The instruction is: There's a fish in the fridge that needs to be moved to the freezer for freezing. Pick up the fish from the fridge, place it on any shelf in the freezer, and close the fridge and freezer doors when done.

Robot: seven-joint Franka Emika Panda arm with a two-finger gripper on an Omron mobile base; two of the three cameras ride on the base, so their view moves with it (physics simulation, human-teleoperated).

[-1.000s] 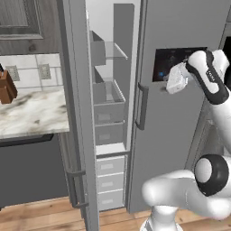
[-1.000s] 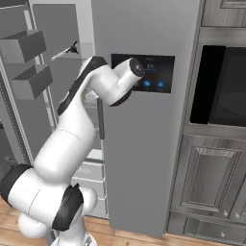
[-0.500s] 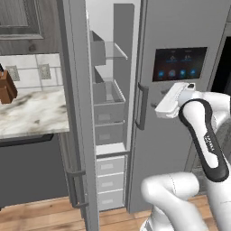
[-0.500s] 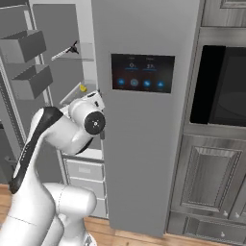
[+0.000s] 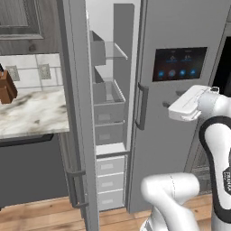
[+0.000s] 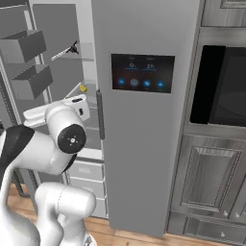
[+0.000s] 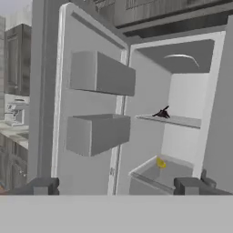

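Note:
The fish (image 7: pixel 161 113) is a small dark shape lying on a clear glass shelf (image 7: pixel 175 120) in the upper part of the open freezer; it also shows from the right base (image 6: pixel 72 48). The plain freezer door (image 7: pixel 63 104) stands swung open to the left, with two grey bins (image 7: pixel 98 75) on its inner side. The fridge door (image 5: pixel 171 122), with its dark icon panel (image 6: pixel 142 72), is shut. My gripper (image 7: pixel 117 189) hangs in front of the fridge door (image 5: pixel 170 106), well back from the freezer opening and facing it, open and empty.
A small yellow item (image 7: pixel 160 163) lies in a grey bin below the fish's shelf. A marble counter (image 5: pixel 31 113) with a brown object (image 5: pixel 6 88) is left of the open door. A dark wall oven (image 6: pixel 221 86) and grey cabinets stand to the right.
My hand has dropped from in front of the icon panel to below it, and the arm has folded back and down. The jaws stayed open. The fish and both doors have not moved.

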